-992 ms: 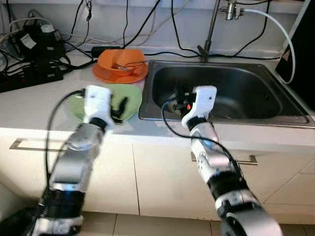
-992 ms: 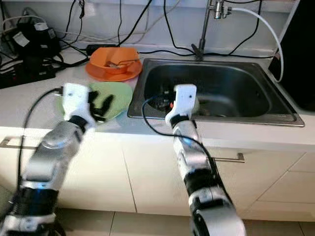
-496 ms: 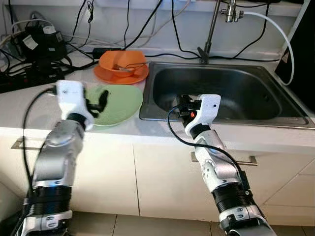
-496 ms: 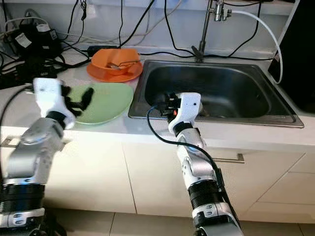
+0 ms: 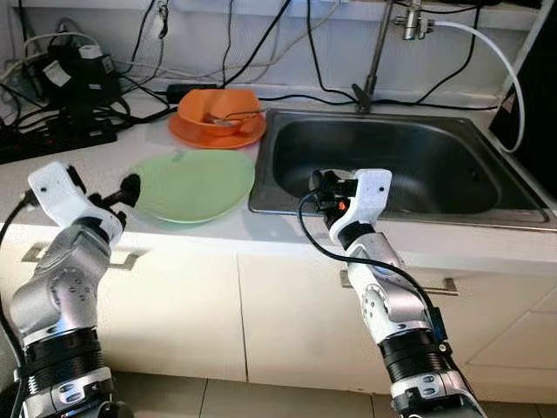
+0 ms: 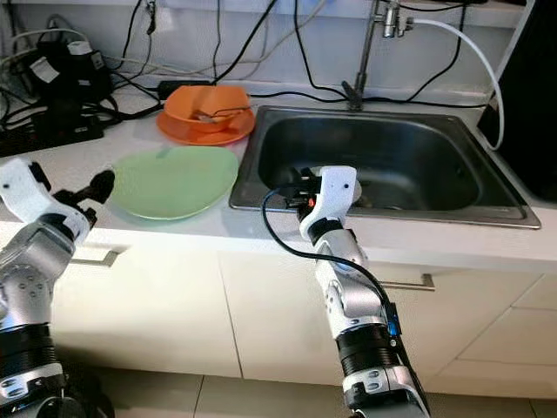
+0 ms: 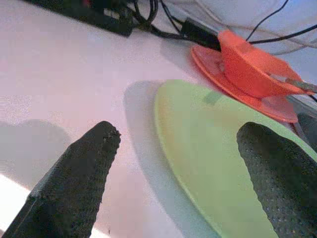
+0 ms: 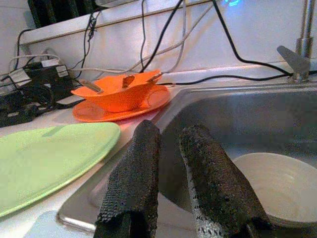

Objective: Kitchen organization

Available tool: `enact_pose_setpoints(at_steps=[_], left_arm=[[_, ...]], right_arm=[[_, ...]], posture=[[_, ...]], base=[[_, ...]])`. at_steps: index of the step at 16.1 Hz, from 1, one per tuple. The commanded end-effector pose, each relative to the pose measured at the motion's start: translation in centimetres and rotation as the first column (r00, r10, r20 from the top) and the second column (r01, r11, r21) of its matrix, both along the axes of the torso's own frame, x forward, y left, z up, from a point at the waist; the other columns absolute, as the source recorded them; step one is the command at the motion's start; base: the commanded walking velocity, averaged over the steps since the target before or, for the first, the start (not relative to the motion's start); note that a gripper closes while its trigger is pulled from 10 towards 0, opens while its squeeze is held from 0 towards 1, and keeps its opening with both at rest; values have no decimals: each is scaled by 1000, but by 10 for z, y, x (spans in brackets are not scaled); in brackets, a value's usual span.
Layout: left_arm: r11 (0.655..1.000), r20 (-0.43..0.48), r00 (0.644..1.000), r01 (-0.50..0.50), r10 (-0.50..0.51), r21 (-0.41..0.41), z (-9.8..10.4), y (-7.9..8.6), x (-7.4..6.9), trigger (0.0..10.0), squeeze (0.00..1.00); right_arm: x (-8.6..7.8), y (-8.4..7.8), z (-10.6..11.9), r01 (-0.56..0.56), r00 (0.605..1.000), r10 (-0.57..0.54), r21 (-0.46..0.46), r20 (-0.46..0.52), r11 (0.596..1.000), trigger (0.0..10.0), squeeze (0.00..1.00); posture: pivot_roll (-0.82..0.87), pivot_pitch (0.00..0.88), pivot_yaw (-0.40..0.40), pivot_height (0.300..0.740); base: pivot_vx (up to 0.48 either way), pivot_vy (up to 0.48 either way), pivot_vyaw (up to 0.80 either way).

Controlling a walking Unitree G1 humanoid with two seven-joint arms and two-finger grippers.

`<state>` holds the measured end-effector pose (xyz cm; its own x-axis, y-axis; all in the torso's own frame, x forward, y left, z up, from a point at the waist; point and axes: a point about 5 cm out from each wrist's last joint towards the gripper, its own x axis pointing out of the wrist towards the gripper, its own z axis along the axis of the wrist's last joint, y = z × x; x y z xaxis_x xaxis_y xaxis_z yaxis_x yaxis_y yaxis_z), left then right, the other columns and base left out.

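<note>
Hovering wide-spread beside the round pale-green plate (image 5: 193, 185) on the white tabletop (image 5: 61, 178): left pincer (image 5: 128, 187). Right pincer (image 5: 318, 185), fingers narrow, empty, above the steel sink (image 5: 487, 202).

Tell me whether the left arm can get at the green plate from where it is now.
Probably yes. The left end effector sits open at the green plate's near-left edge, one finger over it, with bare counter around and nothing between them.
</note>
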<state>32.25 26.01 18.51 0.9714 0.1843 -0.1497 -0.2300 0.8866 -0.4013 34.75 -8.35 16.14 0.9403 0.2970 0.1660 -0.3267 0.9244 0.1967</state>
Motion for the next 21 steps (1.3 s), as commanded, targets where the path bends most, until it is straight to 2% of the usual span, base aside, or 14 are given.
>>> enact_pose_setpoints(at_steps=[1,6,11,13,21], left_arm=[[999,-25,999,27,-28,-36,0,-2,1,10000,0],[987,-81,994,68,-80,-143,-2,-2,0,10000,0],[984,-141,987,58,-82,-167,-1,3,0,10000,0],[981,-169,981,57,-89,-185,-4,0,0,10000,0],[965,-190,973,81,-131,-248,-4,-9,3,10000,0]], right_arm=[[0,0,4,-4,1000,4,-11,3,1000,10000,0],[-1,1,6,-7,1000,7,-13,5,1000,10000,0],[-1,-2,5,5,1000,-5,-11,1,1000,10000,0],[-2,-1,5,3,1000,-4,-11,-1,1000,10000,0],[-2,-1,5,9,1000,-9,-8,0,1000,10000,0]], posture=[[60,0,1,740],[61,0,3,740],[59,0,9,740],[59,0,10,740],[51,0,26,740]], base=[[0,0,0],[0,0,0],[0,0,0],[0,0,0],[0,0,0]])
